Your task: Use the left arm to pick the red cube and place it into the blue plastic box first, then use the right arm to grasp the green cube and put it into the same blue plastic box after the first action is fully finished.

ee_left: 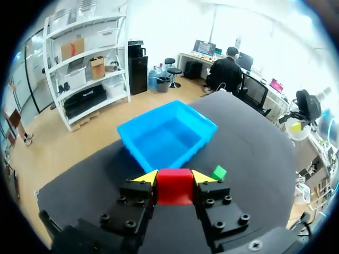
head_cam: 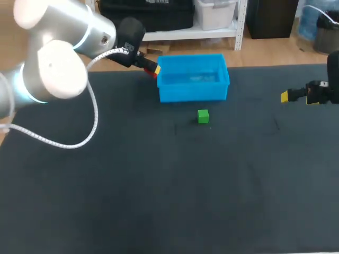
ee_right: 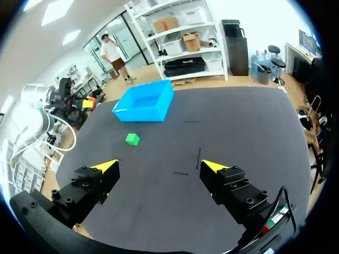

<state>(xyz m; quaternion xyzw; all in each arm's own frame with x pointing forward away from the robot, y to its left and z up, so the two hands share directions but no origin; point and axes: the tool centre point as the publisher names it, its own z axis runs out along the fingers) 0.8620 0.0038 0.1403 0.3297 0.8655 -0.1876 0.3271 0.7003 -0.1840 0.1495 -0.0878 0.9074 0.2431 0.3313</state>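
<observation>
My left gripper is shut on the red cube, which sits squarely between its yellow tips, held above the table. In the head view that gripper hangs just left of the blue plastic box, the red cube barely showing under the tip. The blue plastic box lies ahead of the held cube and looks empty. The green cube rests on the mat in front of the box, also seen as the green cube. My right gripper stands wide open over the right side, holding nothing.
The dark mat covers the table. Two thin dark marks lie on it ahead of the right gripper. The left arm's white cable loops over the left part of the table.
</observation>
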